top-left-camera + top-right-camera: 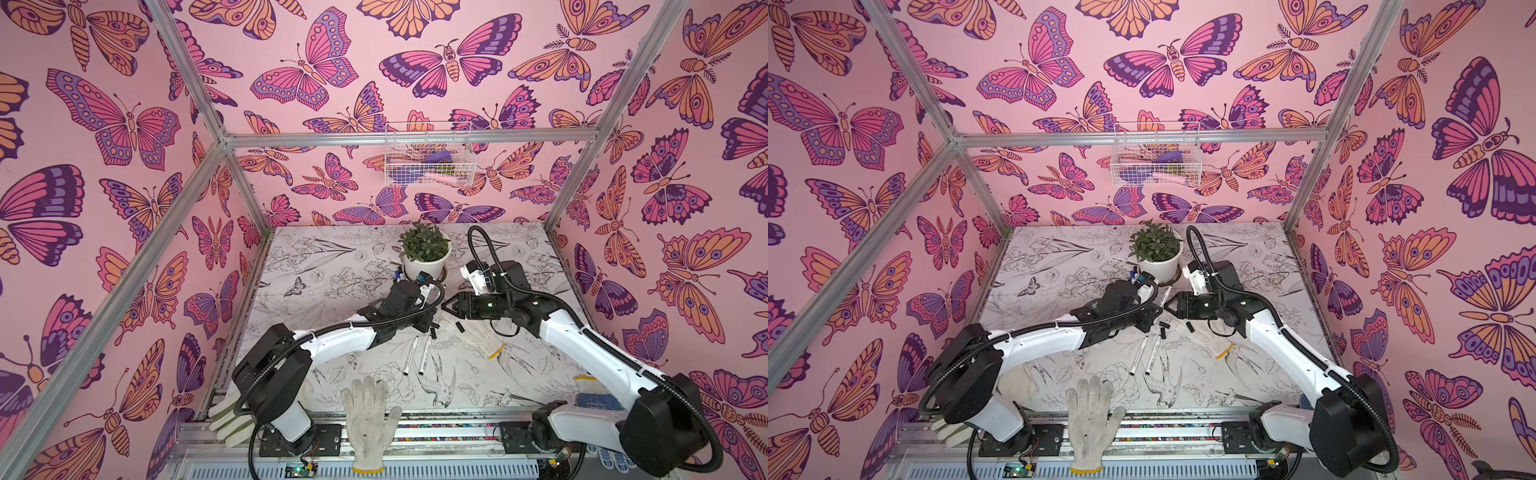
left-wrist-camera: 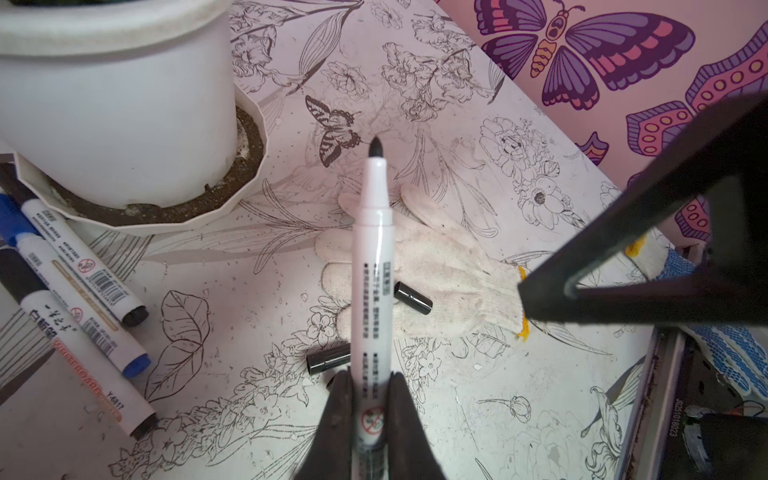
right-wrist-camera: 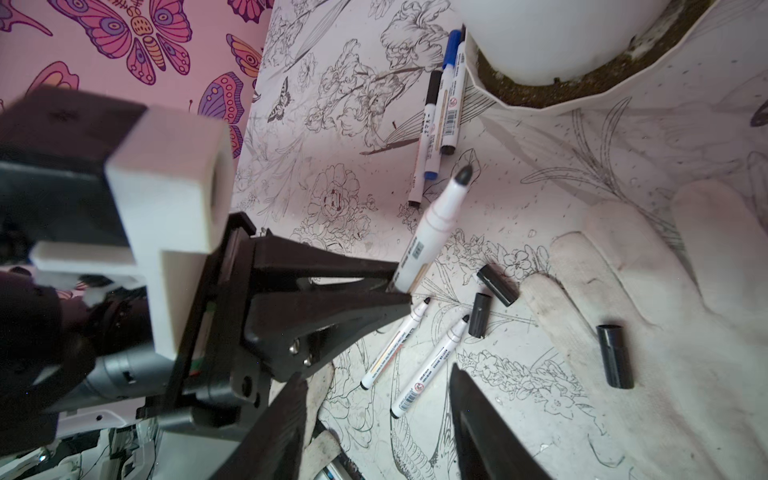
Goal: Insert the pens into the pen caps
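Progress: partial. Three capped pens (image 3: 451, 95) lie beside the plant pot (image 2: 104, 104). Left end effector (image 2: 371, 384) is clamped on the barrel of an uncapped pen (image 2: 371, 249), tip exposed, raised above the surface (image 2: 498, 415). Right end effector (image 3: 378, 372) stands roughly half open and empty above the loose caps (image 3: 615, 356). Two uncapped pens (image 3: 394, 344) and three black caps lie on the surface, to be mated. One cap rests on a white glove (image 2: 449, 266), a soft, uneven seat likely to hinder pickup.
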Robot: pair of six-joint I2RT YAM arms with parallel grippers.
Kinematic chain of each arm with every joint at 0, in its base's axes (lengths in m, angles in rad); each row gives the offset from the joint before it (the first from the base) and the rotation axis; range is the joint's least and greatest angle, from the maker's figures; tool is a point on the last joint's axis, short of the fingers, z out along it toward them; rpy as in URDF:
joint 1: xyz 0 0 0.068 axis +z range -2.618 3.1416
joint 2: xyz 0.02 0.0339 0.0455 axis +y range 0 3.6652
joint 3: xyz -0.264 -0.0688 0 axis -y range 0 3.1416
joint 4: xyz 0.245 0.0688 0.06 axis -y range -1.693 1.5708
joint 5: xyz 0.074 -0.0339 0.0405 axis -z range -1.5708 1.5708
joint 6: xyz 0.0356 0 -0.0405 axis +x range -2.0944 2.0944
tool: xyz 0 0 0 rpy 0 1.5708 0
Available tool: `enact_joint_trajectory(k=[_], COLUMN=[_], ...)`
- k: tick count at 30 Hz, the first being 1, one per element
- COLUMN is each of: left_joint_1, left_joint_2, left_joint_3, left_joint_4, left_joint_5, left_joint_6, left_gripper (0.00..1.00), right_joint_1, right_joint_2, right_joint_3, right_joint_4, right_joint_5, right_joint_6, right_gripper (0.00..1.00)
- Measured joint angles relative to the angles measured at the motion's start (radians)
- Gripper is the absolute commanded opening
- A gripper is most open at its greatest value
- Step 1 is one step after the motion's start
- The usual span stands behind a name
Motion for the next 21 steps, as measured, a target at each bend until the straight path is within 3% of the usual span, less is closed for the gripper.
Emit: enact_joint_trajectory(k=[14, 19, 21], left_joint_1=[-0.043, -0.043, -0.043], left_joint_2=[-0.034, -0.034, -0.034], left_joint_3=[-0.026, -0.027, -0.028], left_joint_4=[0.067, 0.08, 0.085], left_joint_5=[0.078, 0.079, 0.078], left_joint_6=[0.064, 0.071, 0.071], left_gripper=[0.0, 0.0, 0.0], right_joint_1=[0.0, 0.0, 0.0], right_joint_2=[0.099, 0.109, 0.108], right_joint_3=[0.001, 0.001, 0.001], right_joint_4=[0.108, 0.137, 0.15], right_joint_5=[0.032, 0.024, 0.014], right_joint_6=[0.05, 0.058, 0.071], right_gripper=[0.41, 0.1, 0.02])
